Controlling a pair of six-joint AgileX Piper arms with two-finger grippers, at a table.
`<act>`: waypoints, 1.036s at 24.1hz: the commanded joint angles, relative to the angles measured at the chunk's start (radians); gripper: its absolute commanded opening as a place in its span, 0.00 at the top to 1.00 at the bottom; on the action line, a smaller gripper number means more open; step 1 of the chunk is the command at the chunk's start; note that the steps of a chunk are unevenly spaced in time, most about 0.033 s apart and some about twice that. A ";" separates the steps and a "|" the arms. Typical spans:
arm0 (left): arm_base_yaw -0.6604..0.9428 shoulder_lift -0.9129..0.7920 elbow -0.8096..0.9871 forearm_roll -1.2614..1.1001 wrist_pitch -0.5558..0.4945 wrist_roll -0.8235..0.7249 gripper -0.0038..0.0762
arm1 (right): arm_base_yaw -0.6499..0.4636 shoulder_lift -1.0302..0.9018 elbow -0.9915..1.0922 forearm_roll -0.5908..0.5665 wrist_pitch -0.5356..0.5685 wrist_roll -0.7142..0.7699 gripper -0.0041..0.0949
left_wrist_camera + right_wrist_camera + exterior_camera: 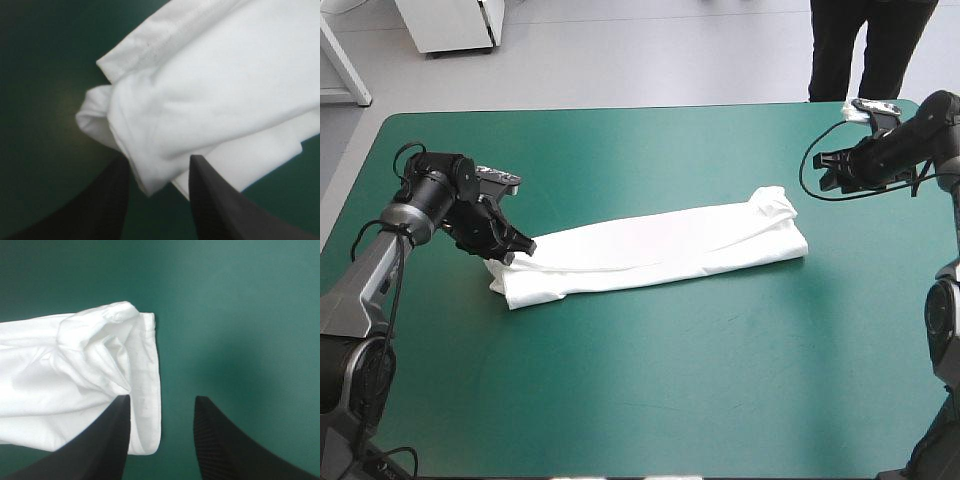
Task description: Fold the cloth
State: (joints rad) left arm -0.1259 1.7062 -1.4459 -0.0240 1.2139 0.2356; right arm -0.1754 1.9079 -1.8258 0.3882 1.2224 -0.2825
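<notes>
1. We see the T-shirt (660, 250) folded into a long, narrow white band. It lies on the teal-green cover (620, 400) around the middle of the table.
2. The band runs slantwise, its left end nearer the robot and its right end nearer the far edge.
3. The right end is bunched into a small rumpled hump. The left end lies flatter, with its layers slightly splayed.
4. The left gripper (520, 250) is above the band's left end, with its tips right over the corner of the cloth on the far side.
5. In the left wrist view its black fingers (215, 205) stand spread apart. A folded corner of the shirt shows in the gap between them and is not pinched. We cannot tell whether either finger touches the fabric.
6. Ahead of that gripper a stitched hem (150, 47) runs along one edge of the shirt. A rounded fold bulges out just beside it, over the bare cover.
7. The right gripper (830, 175) sits near the table's far right corner. It is beyond the shirt's right end and apart from it, and it touches no cloth.
8. In the right wrist view its fingers are also spread, with the shirt's edge and bare teal-green cover showing in the gap. The shirt's rumpled end lies ahead and to one side. One finger stands in front of the hemmed edge there.
</notes>
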 commanded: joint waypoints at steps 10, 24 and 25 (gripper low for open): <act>-0.034 -0.135 -0.409 -0.337 0.053 -0.017 0.57 | -0.011 -0.249 -0.032 0.045 -0.007 -0.008 0.56; -0.273 0.215 -0.416 -0.552 -0.162 0.141 0.96 | -0.011 -0.274 0.127 0.172 -0.010 -0.133 0.96; -0.273 0.233 -0.416 -0.556 -0.162 0.143 0.96 | -0.011 -0.252 0.127 0.201 -0.006 -0.145 0.95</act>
State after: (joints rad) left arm -0.3945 1.9590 -1.8322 -0.5115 1.0900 0.3643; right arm -0.1812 1.6528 -1.6755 0.4759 1.2311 -0.3808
